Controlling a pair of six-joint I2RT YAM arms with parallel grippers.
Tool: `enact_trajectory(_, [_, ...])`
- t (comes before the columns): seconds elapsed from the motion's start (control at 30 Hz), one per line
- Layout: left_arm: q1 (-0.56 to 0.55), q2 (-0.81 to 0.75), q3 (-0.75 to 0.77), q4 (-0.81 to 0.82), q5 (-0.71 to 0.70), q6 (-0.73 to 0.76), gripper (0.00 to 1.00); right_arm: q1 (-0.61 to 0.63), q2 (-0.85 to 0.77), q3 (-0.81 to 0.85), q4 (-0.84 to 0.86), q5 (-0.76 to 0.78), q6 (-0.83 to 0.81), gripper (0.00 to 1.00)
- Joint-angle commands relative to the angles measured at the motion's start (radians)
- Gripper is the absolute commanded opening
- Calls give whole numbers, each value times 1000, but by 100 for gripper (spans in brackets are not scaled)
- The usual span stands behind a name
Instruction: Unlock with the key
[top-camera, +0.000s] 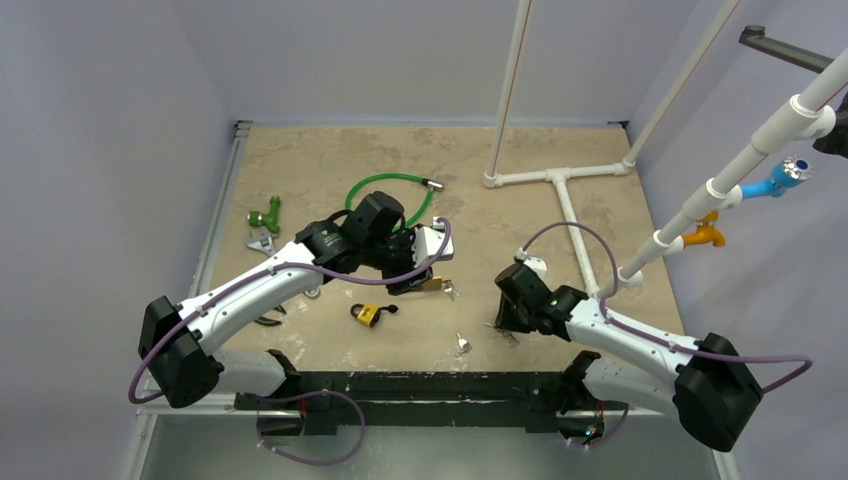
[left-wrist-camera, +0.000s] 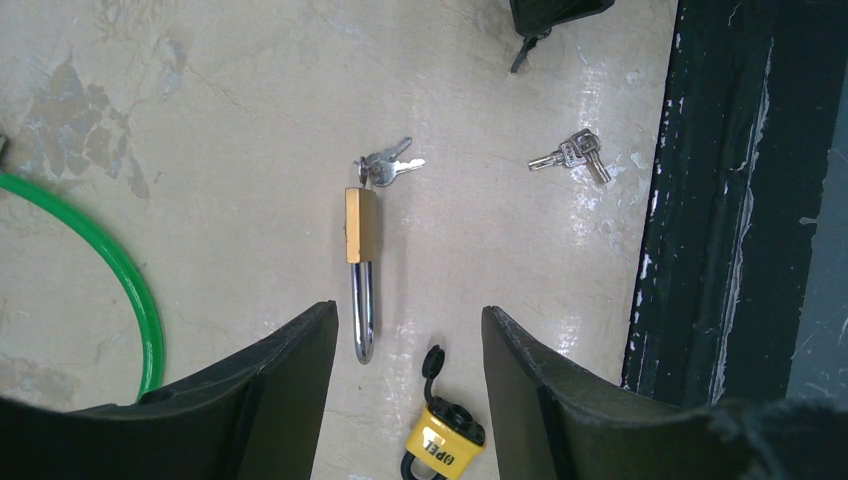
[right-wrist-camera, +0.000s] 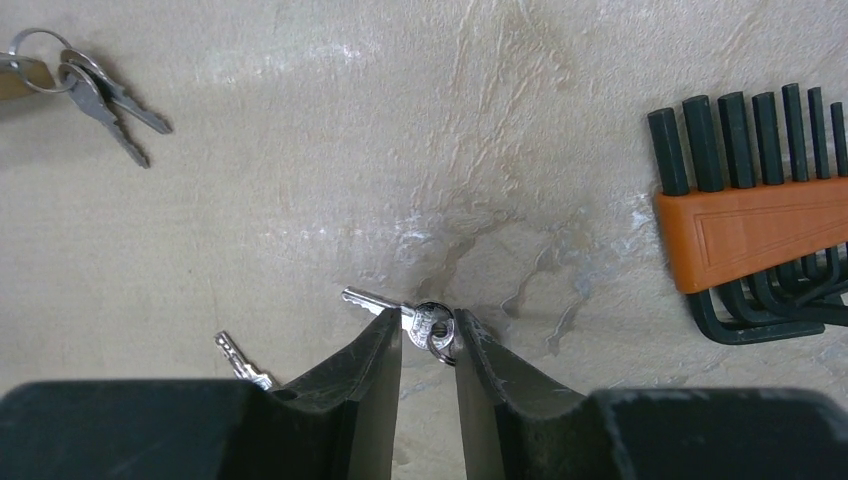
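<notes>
Padlock below open left gripper; right gripper straddles key near table edge.

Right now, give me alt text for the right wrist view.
Right fingers narrowly straddle a silver key bunch lying on the beige table; another key pair lies upper left, an orange hex-key set at right.

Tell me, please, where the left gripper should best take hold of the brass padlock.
Probably the brass body, pinched across its long flat sides from straight above. The padlock lies on its narrow edge, in line with the open left gripper; its body is blocky, its shackle thin and round, and the keys sit at the far end.
</notes>
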Motion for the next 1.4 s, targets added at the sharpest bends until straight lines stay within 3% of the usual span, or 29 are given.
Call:
enact_trajectory(0.0, [7,-27,7,23,30,-15,54,1,22,-9,26,-16,-29,25])
enact_trajectory(0.5, [5,-29,15,15,45,-31,54,30,-11,-24,-31,-28,-14,31])
enact_trajectory(0.77, [5,-33,13,11,47,-34,53,49,-2,-30,-33,-28,-7,15])
enact_trajectory(0.87, [5,-36,12,10,51,-40,53,58,11,-25,-22,-32,-2,1])
enact_trajectory(1.37, [5,-29,-34,51,159,-98,51,60,-133,-8,82,-164,-26,0])
